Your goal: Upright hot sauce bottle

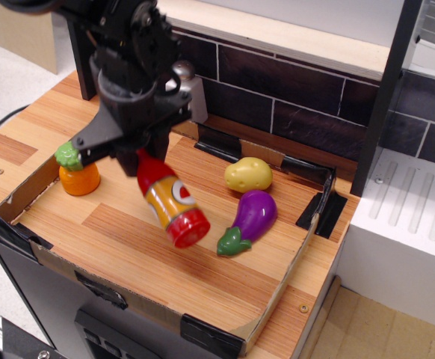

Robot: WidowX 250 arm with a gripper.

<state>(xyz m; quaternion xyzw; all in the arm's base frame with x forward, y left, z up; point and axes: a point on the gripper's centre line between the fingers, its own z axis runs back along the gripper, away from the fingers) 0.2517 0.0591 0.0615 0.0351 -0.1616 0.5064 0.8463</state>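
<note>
The hot sauce bottle [169, 198] is glossy red with an orange-yellow label and a red-and-white emblem. It hangs tilted in the air above the wooden tray floor, neck up and base pointing down to the right. My black gripper [137, 152] is shut on its narrow neck, holding it lifted over the tray's left-middle. The fingertips and the bottle's tip are hidden by the gripper body.
A purple eggplant [249, 220] and a yellow potato [248, 174] lie to the right. An orange toy with a green top [77, 169] stands at the left. A white shaker with a silver dome [187, 88] stands behind the arm. Low cardboard walls [225, 326] edge the tray.
</note>
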